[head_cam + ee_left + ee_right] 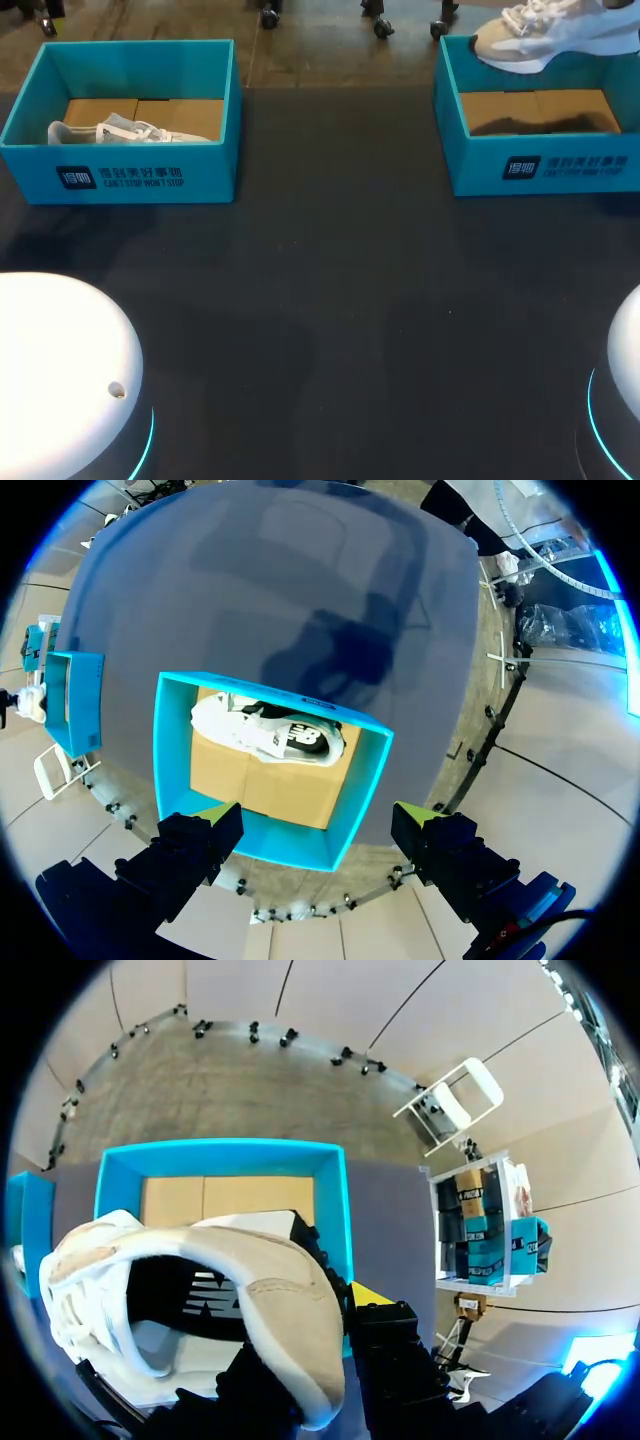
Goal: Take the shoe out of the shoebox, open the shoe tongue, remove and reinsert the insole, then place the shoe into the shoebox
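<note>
Clamped in right hand [335,1325], apparently at the heel collar: white-and-beige mesh sneaker [545,35], hanging clear above open teal cardboard shoebox [540,165] at 1 o'clock on dark surface [330,300]. One yellow fingertip [365,1295] showing outside the collar in right wrist view, the other hidden by the upper. Long axis of sneaker approx. 9-to-3 in head view, toe at 9, parallel w/ the box's long side. Box directly below and ahead of that hand, its cardboard floor bare. Lift-out judged done; tongue next.

Left hand [315,818], fingers [215,815] wide apart and gripping nothing, poised over second teal cardboard shoebox [120,175] at 11 o'clock, w/ white-and-black sneaker [110,132] lying inside, axis also 9-to-3. Well apart from the held sneaker, nearly the whole surface between.

Right hand nearer by far, already on the sneaker. Opening the tongue likely to call for setting it down toward 6 o'clock of its box, or for bringing the left hand across toward 3.
</note>
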Robot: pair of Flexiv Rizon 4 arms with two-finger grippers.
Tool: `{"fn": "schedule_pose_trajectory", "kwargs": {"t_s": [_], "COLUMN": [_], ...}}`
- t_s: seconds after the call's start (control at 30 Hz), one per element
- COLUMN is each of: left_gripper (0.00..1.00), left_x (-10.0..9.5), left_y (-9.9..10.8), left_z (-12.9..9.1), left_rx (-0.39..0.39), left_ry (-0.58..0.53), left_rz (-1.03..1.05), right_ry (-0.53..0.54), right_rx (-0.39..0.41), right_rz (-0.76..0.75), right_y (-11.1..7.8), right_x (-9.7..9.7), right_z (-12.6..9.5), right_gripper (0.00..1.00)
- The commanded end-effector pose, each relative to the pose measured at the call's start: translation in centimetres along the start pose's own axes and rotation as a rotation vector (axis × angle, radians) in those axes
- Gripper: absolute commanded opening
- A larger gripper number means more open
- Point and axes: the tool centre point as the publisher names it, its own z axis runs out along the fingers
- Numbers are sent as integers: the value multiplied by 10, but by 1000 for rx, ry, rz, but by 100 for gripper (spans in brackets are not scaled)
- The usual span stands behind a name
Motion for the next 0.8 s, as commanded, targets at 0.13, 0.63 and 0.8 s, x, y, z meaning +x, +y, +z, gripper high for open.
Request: {"fn": "schedule_pose_trajectory", "kwargs": {"t_s": [0.13,0.63,0.8], "left_gripper": [100,100,100], "left_x": [1,1,1], "left_y": [-1,-1,-1], "left_z": [0,0,0], "left_rx": [-2,-2,-2], "left_ry": [2,2,2], "left_rz": [1,1,1], "right_ry": [23,29,22], "right_rx": [-12,-30,-28], "right_rz": [2,7,6], "right_y": [-9,-45,-60], "right_x": [-2,26,41], "right_z": [-14,-45,-57], "right_gripper": [0,0,0]}}
